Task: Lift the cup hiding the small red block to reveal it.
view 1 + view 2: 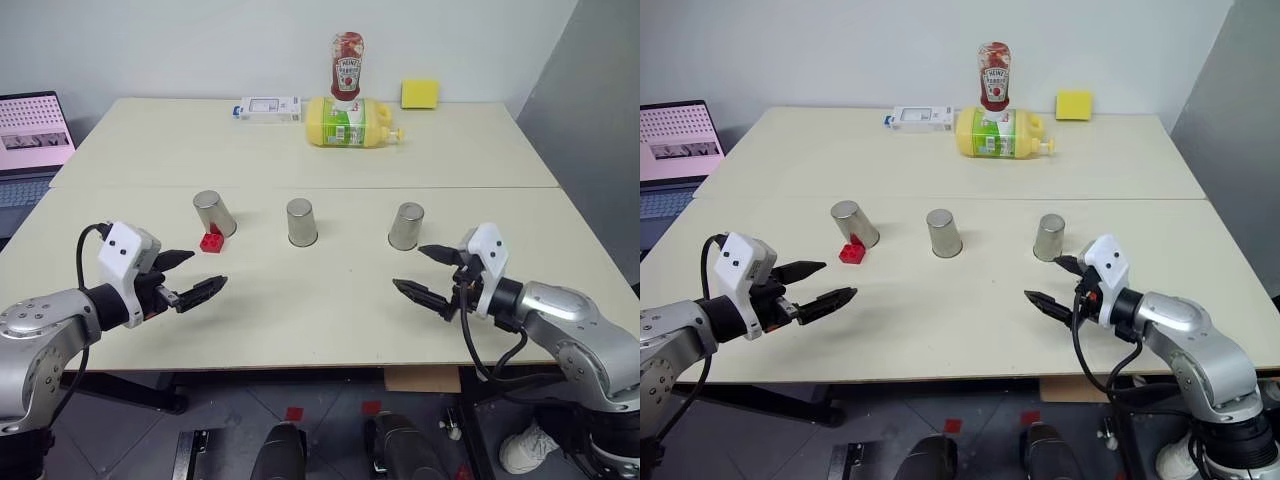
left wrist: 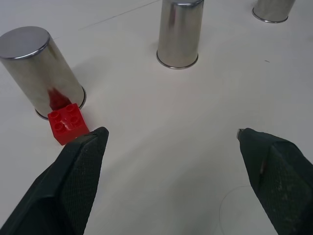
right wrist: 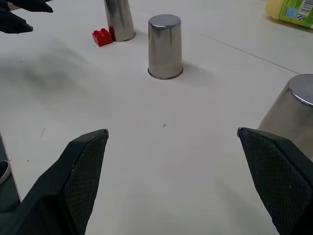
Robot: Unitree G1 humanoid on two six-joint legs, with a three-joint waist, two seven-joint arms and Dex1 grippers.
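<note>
A pale tabletop (image 1: pixel 330 310) stood against a white wall, with a laptop (image 1: pixel 30 140) off its left edge. Near its front edge the left pincer (image 1: pixel 195 275) hovered with its fingers spread wide and nothing between them, pointing to the right. The right pincer (image 1: pixel 428 272) hung likewise, wide and empty, just short of the right cup (image 1: pixel 406 226). Three silver cups stood upside down in a row across the tabletop, the middle cup (image 1: pixel 301 222) between the other two and well apart from each. The block (image 1: pixel 211 241) lay in the open on the tabletop, touching or just beside the base of the left cup on its near side, and its red showed mirrored in the metal. At the far end lay a yellow bottle (image 1: pixel 350 123) on its side, a ketchup bottle (image 1: pixel 347 66) upright on top of it, a white box (image 1: pixel 268 108) and a yellow sponge (image 1: pixel 420 93).

As I judged it, the reveal looked done, since the block was uncovered and both pincers stood free. If a further move were wanted, it would call for little more than keeping both arms clear of the cups.
</note>
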